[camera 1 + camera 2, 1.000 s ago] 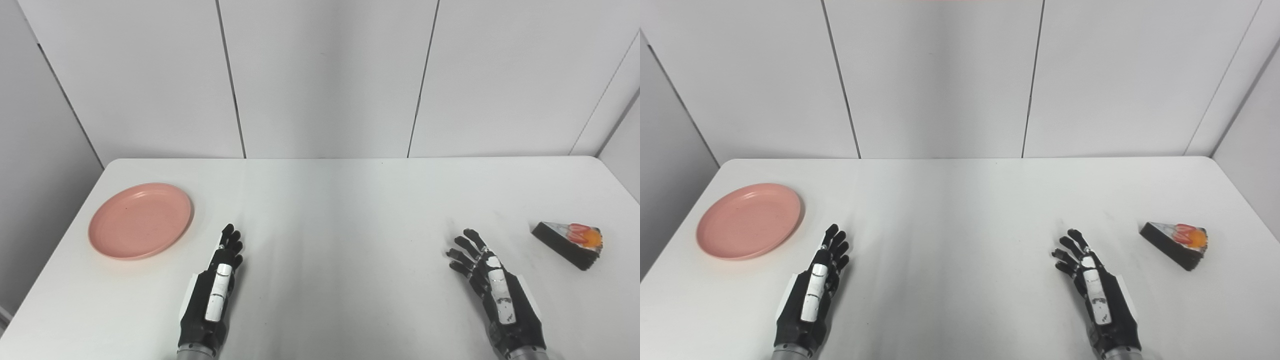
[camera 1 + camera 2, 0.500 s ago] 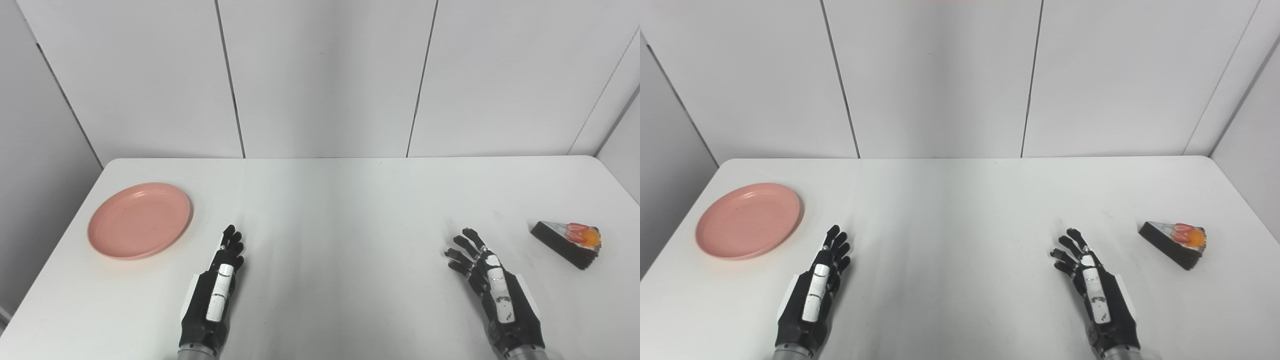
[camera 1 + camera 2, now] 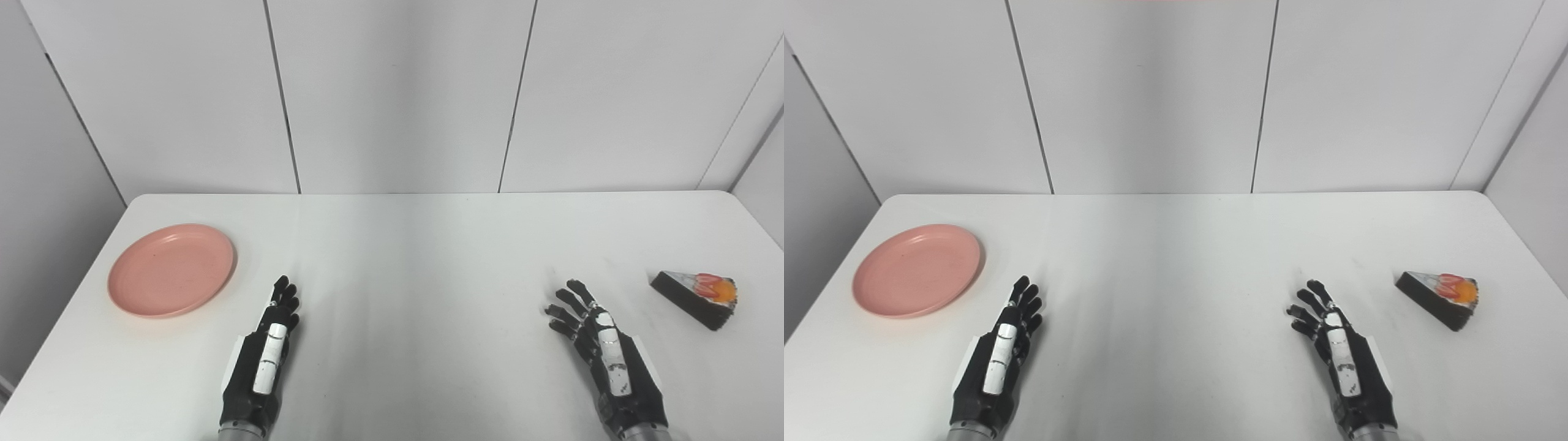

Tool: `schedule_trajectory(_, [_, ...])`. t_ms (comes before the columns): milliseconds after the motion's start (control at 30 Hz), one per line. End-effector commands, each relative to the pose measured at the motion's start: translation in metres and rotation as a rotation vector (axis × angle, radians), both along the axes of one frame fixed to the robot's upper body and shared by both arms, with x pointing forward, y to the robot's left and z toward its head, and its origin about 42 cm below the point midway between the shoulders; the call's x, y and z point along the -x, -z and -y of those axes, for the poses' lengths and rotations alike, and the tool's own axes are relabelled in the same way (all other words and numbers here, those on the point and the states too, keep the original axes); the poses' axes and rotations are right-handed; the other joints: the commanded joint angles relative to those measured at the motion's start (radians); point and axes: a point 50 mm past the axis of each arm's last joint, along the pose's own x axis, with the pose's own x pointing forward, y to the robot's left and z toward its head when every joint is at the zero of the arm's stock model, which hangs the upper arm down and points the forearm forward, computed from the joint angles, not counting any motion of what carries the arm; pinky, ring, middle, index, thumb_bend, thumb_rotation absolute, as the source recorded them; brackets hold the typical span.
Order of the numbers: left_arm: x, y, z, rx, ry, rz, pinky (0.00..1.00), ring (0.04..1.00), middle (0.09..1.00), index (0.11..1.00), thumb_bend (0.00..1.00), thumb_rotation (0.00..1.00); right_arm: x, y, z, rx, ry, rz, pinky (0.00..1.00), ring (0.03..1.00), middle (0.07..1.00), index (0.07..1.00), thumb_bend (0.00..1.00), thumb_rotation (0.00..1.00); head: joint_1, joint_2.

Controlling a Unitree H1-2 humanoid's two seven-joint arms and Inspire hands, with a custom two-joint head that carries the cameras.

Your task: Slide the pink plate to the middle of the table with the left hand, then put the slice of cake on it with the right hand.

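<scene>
A round pink plate (image 3: 171, 269) lies empty at the left side of the white table (image 3: 416, 245). A dark slice of cake (image 3: 695, 291) with red and orange fruit on top sits at the right side. My left hand (image 3: 263, 358) rests near the front edge, right of and nearer than the plate, fingers straight, holding nothing. Near the front right, my right hand (image 3: 603, 352) lies left of the cake and apart from it, its fingers spread and empty.
Grey wall panels (image 3: 398, 92) stand straight behind the table's far edge. The table's left edge runs close to the plate, and its right edge lies just beyond the cake.
</scene>
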Motion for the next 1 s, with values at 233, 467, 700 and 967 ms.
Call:
schedule_trajectory(233, [-0.002, -0.014, 0.001, -0.008, 0.016, 0.056, 1.00, 1.000, 1.000, 1.000, 0.84, 0.93, -0.001, -0.003, 0.001, 0.008, -0.006, -0.003, 0.82, 0.815, 0.872, 0.895, 0.87, 0.98, 0.001, -0.004])
schedule_trajectory(467, [-0.005, -0.006, 0.007, -0.003, 0.022, 0.052, 1.00, 1.000, 1.000, 1.000, 0.83, 0.93, -0.003, 0.005, 0.008, 0.013, -0.007, -0.005, 0.82, 0.819, 0.871, 0.896, 0.88, 0.98, 0.071, -0.048])
schedule_trajectory(700, [-0.007, 0.006, 0.027, -0.006, 0.028, 0.051, 1.00, 1.000, 1.000, 1.000, 0.79, 0.93, -0.007, 0.024, 0.034, 0.011, -0.009, -0.016, 0.83, 0.819, 0.873, 0.898, 0.89, 0.97, 0.189, -0.110])
schedule_trajectory(967, [-0.013, 0.021, 0.041, -0.028, 0.028, 0.060, 1.00, 0.996, 1.000, 1.000, 0.75, 0.96, -0.014, 0.046, 0.053, 0.017, -0.013, -0.023, 0.82, 0.817, 0.867, 0.900, 0.86, 0.98, 0.230, -0.179])
